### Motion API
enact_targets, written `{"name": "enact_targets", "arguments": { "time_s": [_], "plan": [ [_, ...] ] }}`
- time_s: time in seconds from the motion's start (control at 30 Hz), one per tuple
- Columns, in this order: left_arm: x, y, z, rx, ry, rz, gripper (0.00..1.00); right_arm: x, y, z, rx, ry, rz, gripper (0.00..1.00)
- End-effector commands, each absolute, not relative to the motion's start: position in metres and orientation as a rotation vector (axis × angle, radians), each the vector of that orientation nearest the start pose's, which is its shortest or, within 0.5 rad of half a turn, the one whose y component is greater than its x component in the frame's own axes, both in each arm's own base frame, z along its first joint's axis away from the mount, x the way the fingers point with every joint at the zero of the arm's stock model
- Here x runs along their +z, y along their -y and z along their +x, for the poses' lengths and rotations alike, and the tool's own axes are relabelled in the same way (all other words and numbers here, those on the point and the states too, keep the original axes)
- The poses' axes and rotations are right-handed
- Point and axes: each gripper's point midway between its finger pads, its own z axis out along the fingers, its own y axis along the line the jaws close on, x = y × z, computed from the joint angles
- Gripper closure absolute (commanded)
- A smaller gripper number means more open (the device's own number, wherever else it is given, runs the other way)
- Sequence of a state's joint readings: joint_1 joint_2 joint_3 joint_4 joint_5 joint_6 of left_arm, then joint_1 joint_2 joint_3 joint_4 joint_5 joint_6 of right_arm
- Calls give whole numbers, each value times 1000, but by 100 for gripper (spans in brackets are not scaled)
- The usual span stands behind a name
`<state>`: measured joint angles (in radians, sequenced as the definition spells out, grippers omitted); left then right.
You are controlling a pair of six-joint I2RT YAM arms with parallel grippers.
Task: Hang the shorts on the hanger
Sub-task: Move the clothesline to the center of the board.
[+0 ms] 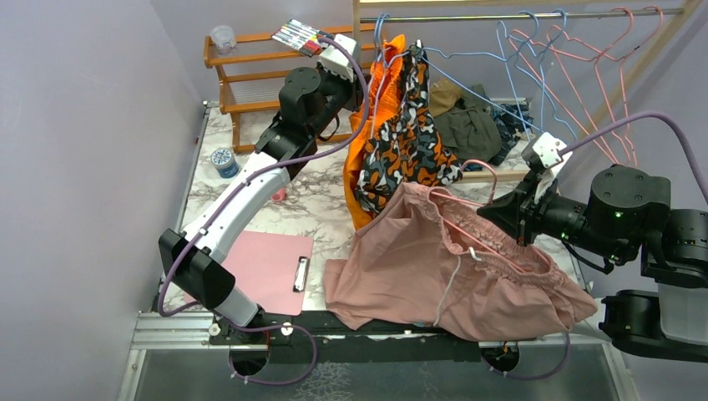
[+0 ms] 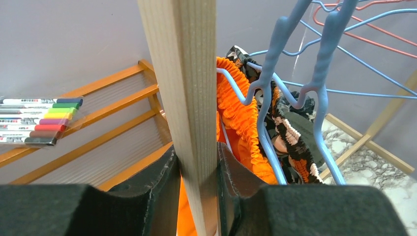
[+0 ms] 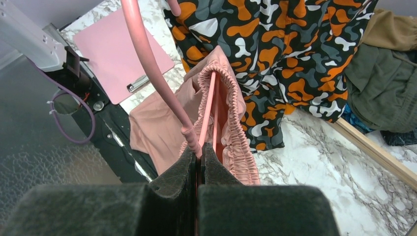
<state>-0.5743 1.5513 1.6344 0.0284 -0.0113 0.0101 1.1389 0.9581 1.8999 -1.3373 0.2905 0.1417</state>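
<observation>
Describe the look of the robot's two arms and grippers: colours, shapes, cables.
The left arm has a white link between black joints; the right arm is chunky black cylinders. A purple cable trails along each, and a white camera block sits at each wrist. The left gripper and right gripper have matte black, blocky fingers.

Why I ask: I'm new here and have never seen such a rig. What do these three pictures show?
Two robot arms stand at a marble table. The wide picture looks down from above and behind them; the other two come from cameras on each wrist. Pink shorts hang above the table, and on it lies a pink clipboard. The left gripper clamps a wooden post of the clothes rack. The right gripper is shut on the pink hanger, whose wire runs into the shorts' waistband.
</observation>
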Motion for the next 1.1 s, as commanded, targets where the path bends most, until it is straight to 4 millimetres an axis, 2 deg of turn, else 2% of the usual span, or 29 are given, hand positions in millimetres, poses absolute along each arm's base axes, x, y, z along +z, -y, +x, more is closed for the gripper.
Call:
{"name": "enact_targets", "arguments": {
  "time_s": [0.0,0.3,0.57,0.77,0.9,1.07],
  "plan": [
    [495,231,413,-317,-1323,333,100,442,-141,110,596,-1803,-778,99],
    [508,192,408,-164,-1356,230,100,445,-145,107,609,-1801,-807,99],
    [523,171,399,-97,-1363,185,100,454,-150,98,682,-1768,-831,99],
    [522,155,393,-15,-1381,181,100,463,-145,90,726,-1747,-833,99],
    [516,136,388,88,-1393,170,100,461,-147,85,746,-1753,-864,99],
    [521,114,378,201,-1372,164,100,467,-150,79,791,-1724,-888,99]
  ]
}}
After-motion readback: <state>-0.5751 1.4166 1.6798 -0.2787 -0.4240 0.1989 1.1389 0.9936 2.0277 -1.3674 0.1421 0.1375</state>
